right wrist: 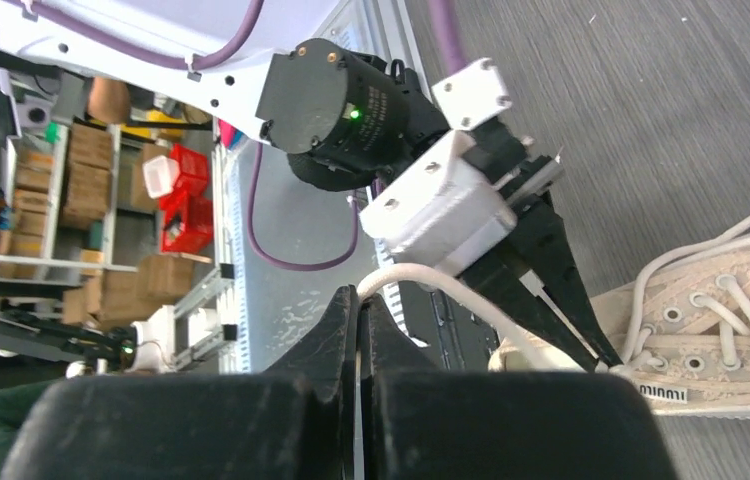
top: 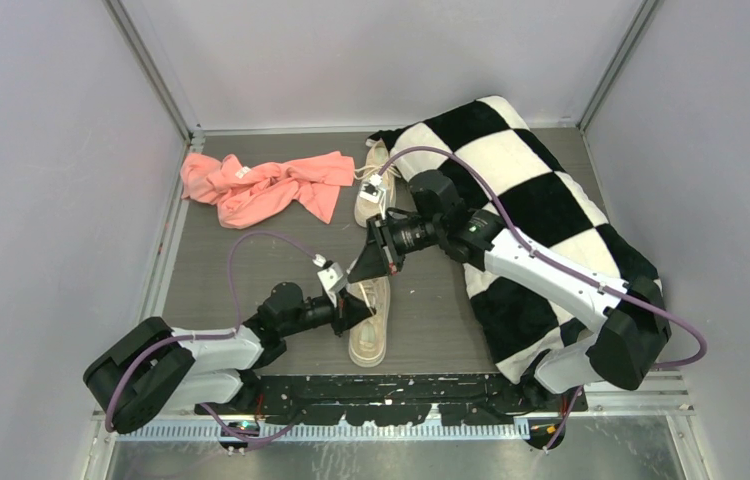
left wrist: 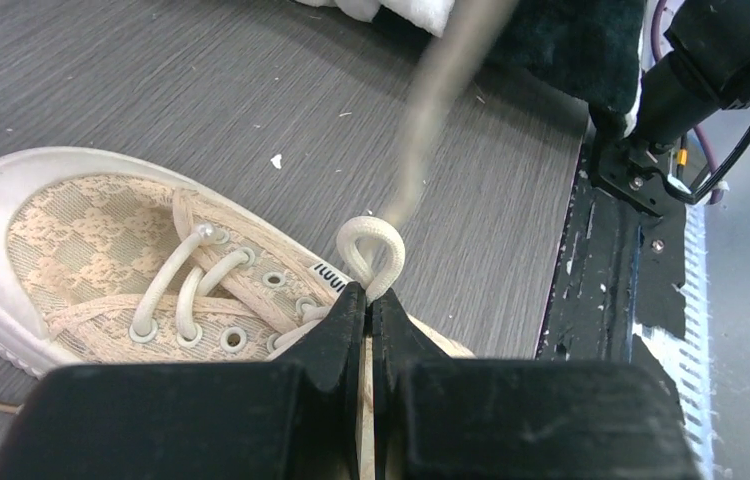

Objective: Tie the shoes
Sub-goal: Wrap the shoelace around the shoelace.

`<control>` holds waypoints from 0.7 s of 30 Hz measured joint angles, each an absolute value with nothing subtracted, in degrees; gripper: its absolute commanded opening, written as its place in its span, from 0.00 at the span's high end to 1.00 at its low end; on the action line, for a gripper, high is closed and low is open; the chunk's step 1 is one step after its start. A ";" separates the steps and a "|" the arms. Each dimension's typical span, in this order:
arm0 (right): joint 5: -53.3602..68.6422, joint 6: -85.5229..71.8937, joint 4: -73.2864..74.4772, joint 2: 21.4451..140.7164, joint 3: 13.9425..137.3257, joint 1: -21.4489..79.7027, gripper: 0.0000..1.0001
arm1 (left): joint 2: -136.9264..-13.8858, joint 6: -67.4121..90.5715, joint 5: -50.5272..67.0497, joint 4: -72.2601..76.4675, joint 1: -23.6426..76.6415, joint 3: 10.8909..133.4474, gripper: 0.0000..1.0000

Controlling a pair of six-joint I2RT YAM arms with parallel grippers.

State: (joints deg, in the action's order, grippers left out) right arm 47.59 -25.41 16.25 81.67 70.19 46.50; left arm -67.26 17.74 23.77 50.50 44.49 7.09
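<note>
A: Near shoe (top: 371,322) on tabletop (top: 441,310), front centre. Left hand (left wrist: 369,298) pinches the lace loop (left wrist: 375,250); right hand (right wrist: 359,300) clamps the free strand (right wrist: 406,268).
B: Risk: a hard pull collapses the loop or drags the shoe.

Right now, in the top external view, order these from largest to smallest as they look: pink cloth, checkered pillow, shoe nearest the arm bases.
1. checkered pillow
2. pink cloth
3. near shoe, partly hidden under the left gripper
</note>
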 measured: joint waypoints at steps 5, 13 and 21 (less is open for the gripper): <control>51.11 -30.65 8.73 81.80 65.69 43.68 0.99 | -67.26 15.62 24.34 50.98 44.49 6.61 1.00; 55.31 -38.24 -1.83 82.35 63.61 42.89 0.99 | -66.83 13.87 23.57 51.00 44.49 6.55 1.00; 58.74 -44.25 -7.84 81.38 61.71 42.89 0.99 | -66.24 8.43 20.78 51.13 44.51 6.48 1.00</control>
